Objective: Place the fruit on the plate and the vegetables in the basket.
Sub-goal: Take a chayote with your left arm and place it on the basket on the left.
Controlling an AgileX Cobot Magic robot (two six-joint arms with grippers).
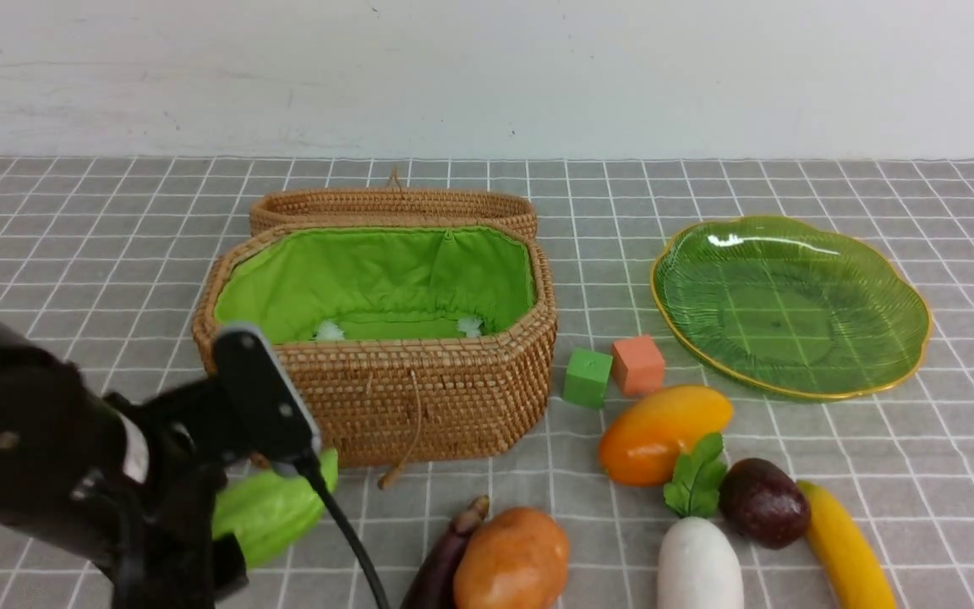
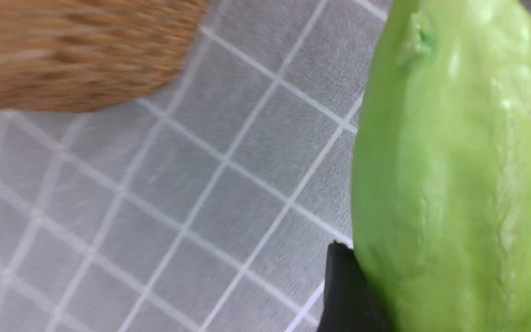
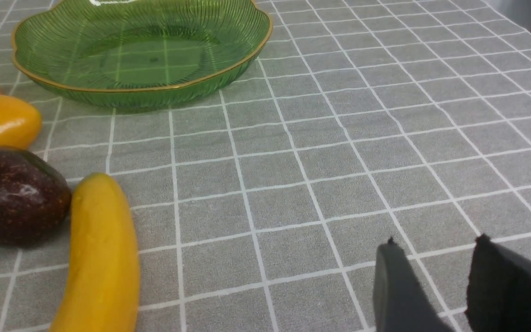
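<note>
**Item:** gourd (image 1: 284,499), a light green, ridged, glossy toy.

**Location:** it is hanging just in front of the basket's (image 1: 453,389) near left corner, low over the checked cloth. It is not resting there but hanging clear.

**Tool:** your left gripper (image 1: 233,516) is clamping it across the fat middle. One black finger (image 2: 346,295) is pressing its flank; the opposite one is hidden. Your right gripper (image 3: 436,251) is hovering with its fingers apart, empty, away from the banana (image 3: 99,258).

**Handling:** you are probably dealing with a light, stiff shell, and the sheen is suggesting a slippery skin.

**Hold:** you are best gripping at the widest part, pads seated between ridges, and avoiding the tapering ends.
</note>
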